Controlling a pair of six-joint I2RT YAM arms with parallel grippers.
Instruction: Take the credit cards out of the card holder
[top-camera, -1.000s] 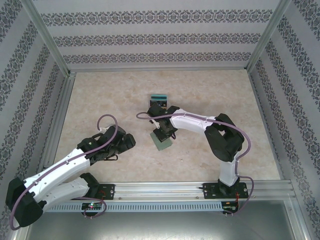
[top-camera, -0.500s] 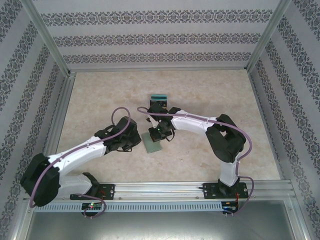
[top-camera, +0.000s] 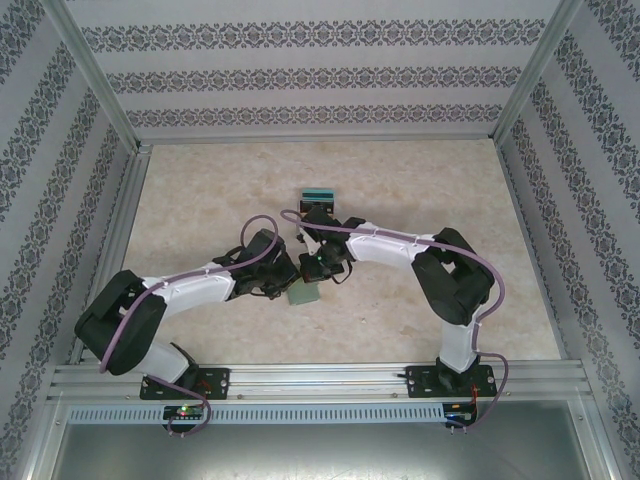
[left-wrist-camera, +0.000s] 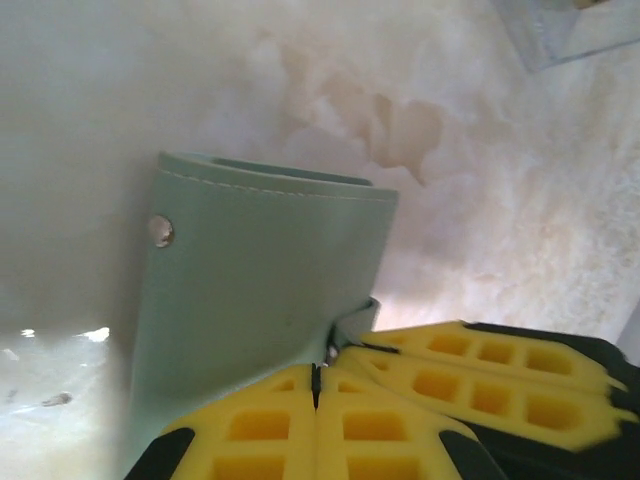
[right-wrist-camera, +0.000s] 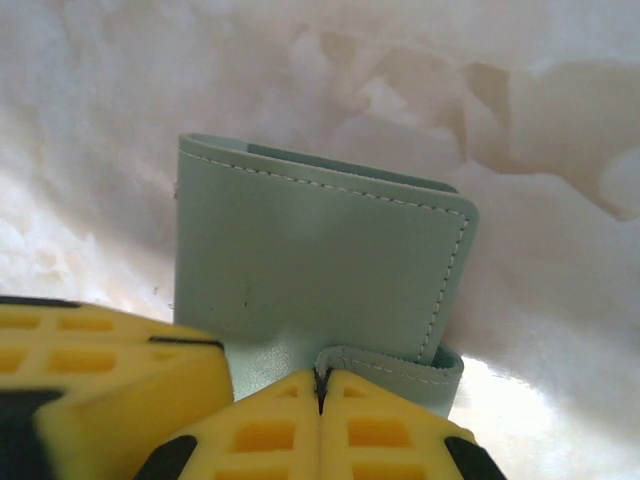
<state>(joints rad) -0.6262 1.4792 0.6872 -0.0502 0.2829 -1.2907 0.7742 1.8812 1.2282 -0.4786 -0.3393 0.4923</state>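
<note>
No text, label or number is readable anywhere.

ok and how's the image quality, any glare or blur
Left wrist view: the card holder is fairly sharp, the yellow pads up close are soft, and glare spots sit on the table at lower left. Right wrist view: the holder's stitching is crisp, the table at lower right is blown out white. Top external view: even light, the holder small.

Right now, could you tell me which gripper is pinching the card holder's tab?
The right gripper: its shut fingertips meet on the tab at the card holder's corner, whereas the left gripper clamps the plain cover beside it.
</note>
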